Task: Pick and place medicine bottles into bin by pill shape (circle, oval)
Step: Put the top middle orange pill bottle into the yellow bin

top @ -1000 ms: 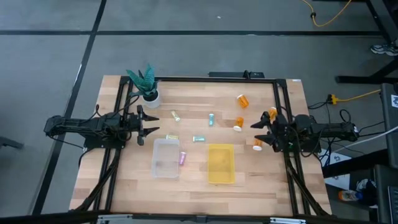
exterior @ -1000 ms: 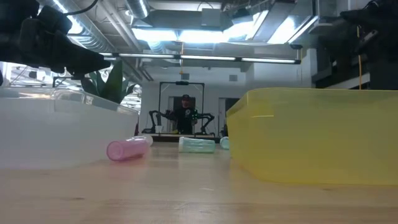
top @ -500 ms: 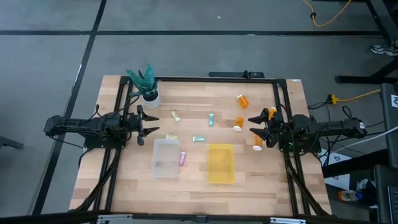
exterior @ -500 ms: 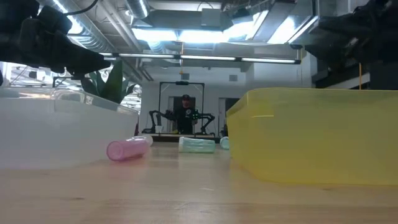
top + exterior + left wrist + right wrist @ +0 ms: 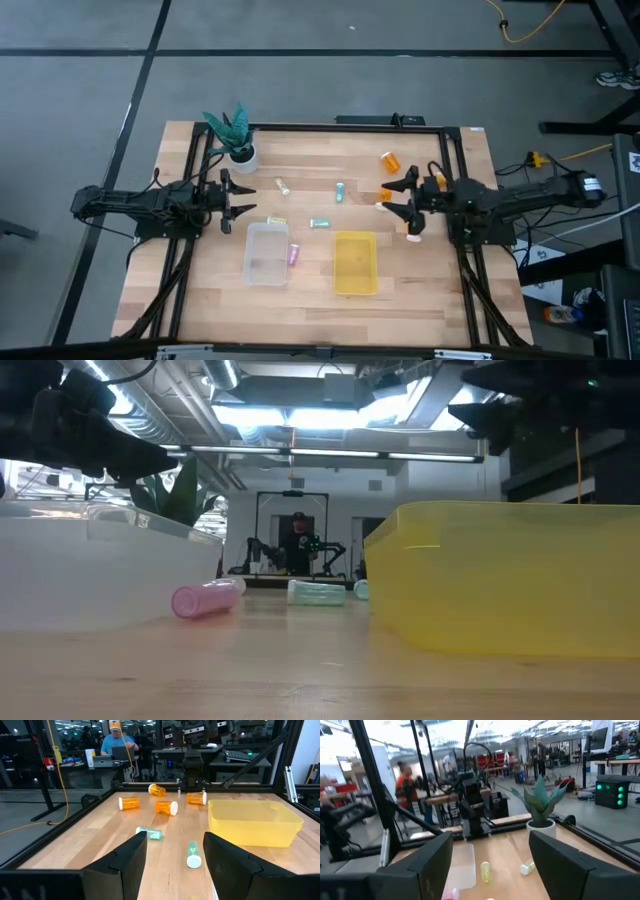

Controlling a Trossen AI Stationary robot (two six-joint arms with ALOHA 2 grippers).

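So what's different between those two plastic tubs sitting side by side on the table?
The yellow bin is a strong see-through yellow, while the clear bin beside it has almost no colour. In the high view the clear bin sits on the left arm's side and the yellow bin on the right arm's side, with a pink bottle lying between them. Both are open-topped, rectangular, similar in size, and look empty.

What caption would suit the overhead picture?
Two open grippers, left and right, above a wooden table with scattered medicine bottles.
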